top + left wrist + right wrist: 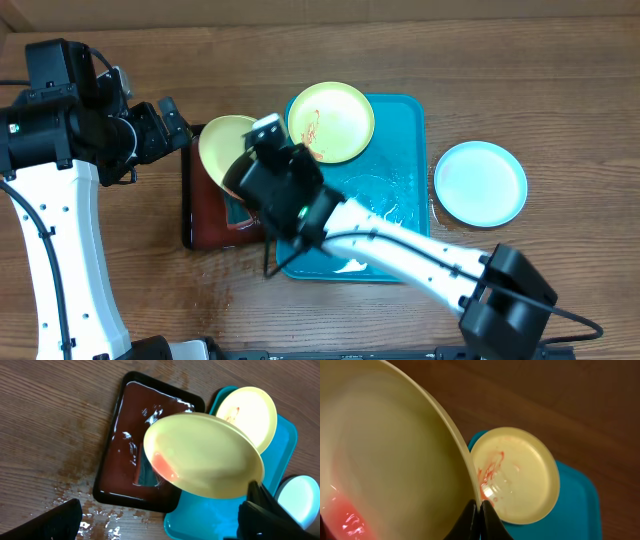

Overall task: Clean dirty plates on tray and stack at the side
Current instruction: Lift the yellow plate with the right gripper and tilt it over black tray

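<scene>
My right gripper (479,510) is shut on the rim of a yellow-green plate (385,460) and holds it tilted over the black tray (200,228). Red-orange liquid pools at its low edge. The same plate shows in the overhead view (222,145) and in the left wrist view (200,455). A second yellow-green plate (330,120) with red smears lies on the turquoise tray (400,200). A pale blue-green plate (480,183) lies on the table to the right of the tray. My left gripper (160,525) is open and empty, left of the black tray.
The black tray (125,450) with a red-brown wet inside lies against the turquoise tray's left side. Water drops are spattered on the wooden table (100,520) near it. The right arm (400,250) crosses over the turquoise tray.
</scene>
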